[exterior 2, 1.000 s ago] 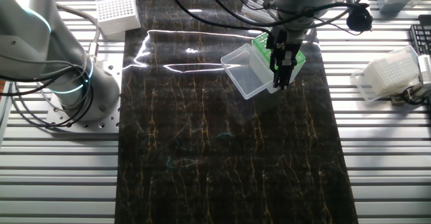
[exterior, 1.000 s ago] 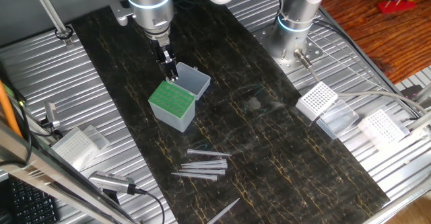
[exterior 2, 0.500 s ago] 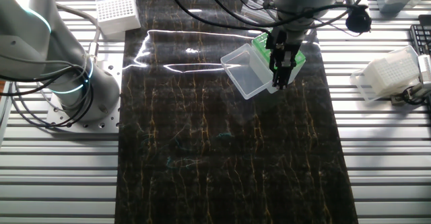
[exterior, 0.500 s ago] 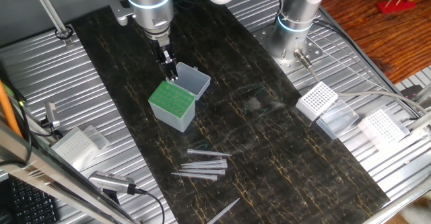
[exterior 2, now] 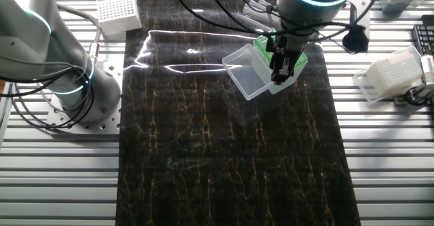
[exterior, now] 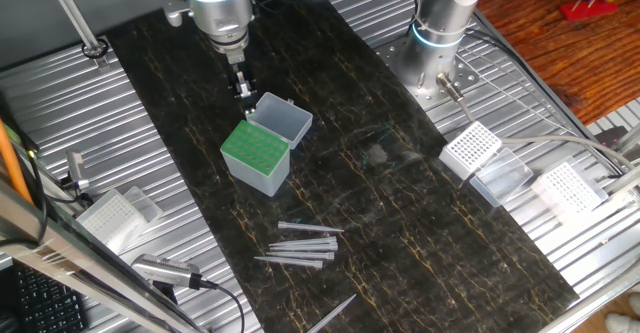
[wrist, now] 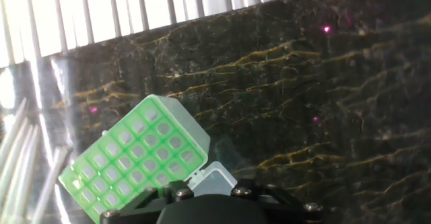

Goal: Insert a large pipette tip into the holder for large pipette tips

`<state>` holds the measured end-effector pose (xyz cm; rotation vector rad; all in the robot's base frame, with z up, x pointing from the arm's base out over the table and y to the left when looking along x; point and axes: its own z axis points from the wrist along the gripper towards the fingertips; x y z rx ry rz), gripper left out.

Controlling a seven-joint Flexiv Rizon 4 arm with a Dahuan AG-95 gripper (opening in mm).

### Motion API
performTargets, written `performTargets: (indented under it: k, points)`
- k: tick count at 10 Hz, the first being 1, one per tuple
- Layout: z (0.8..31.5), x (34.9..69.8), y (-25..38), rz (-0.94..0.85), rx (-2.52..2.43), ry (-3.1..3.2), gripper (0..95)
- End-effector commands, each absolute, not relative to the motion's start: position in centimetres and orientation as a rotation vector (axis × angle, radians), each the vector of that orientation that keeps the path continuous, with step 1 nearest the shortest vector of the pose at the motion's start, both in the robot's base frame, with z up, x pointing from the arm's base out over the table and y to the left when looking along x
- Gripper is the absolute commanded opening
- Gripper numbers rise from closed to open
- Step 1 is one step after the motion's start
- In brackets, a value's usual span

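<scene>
The holder for large pipette tips is a pale translucent box with a green grid top, standing on the dark mat. Its clear lid hangs open behind it. My gripper hangs just above the holder's far edge by the lid hinge, fingers close together, with nothing seen between them. In the other fixed view the gripper covers most of the holder, beside the lid. The hand view shows the green grid and the lid. Several loose large tips lie on the mat in front of the holder.
Small white grid racks stand off the mat at the right and the left. A second arm's base stands at the back right. Loose tips show at the left edge of the hand view.
My gripper still hangs over the holder's back edge, at about the same height. The holder, lid and loose tips have not moved.
</scene>
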<state>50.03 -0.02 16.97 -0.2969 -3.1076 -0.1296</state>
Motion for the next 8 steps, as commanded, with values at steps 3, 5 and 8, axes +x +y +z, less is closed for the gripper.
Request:
performTargets:
  k: [3, 5, 8]
  points:
    - [17.00, 50.00, 0.00, -0.127, -0.321, -3.102, 0.0]
    - [17.00, 50.00, 0.00, -0.124, -0.323, -3.102, 0.0]
    - [17.00, 50.00, 0.00, -0.121, -0.321, -3.103, 0.0]
